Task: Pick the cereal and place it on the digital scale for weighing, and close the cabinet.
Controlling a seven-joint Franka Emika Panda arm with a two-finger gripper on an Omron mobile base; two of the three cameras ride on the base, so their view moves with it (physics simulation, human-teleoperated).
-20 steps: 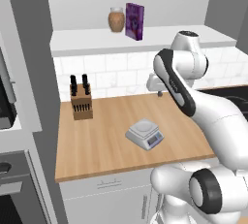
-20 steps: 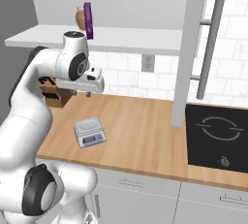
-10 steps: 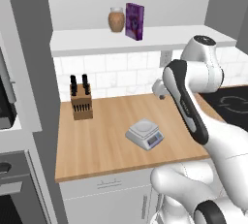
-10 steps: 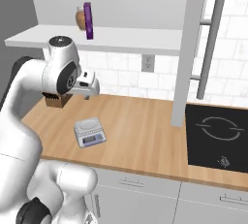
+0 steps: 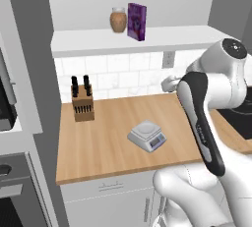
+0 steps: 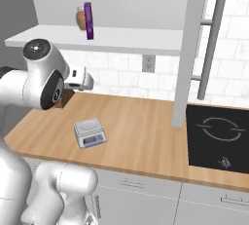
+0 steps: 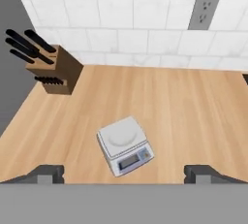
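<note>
The cereal (image 5: 137, 21) is a purple box standing upright on the open cabinet's shelf (image 5: 162, 38), next to a brown jar (image 5: 118, 19); it also shows in the right base view (image 6: 89, 20). The digital scale (image 7: 125, 144) lies bare on the wooden counter (image 5: 103, 142). My gripper (image 7: 124, 172) hangs above the counter, looking down at the scale, open wide with nothing between its fingertips (image 7: 47, 173). It is well below the shelf and away from the cereal. The cabinet door (image 6: 189, 48) stands open, edge-on, with a long silver handle (image 6: 212, 44).
A knife block (image 5: 82, 104) stands at the counter's back left by the tiled wall. A wall outlet (image 7: 203, 9) is behind the counter. A black cooktop (image 6: 219, 136) lies right of the open door. A grey panel (image 5: 29, 49) borders the counter on the left.
The arm's elbow and shoulder have swung slightly down and to the right in the left base view while the hand stayed over the counter's back. The jaws have gone from partly closed to wide open.
</note>
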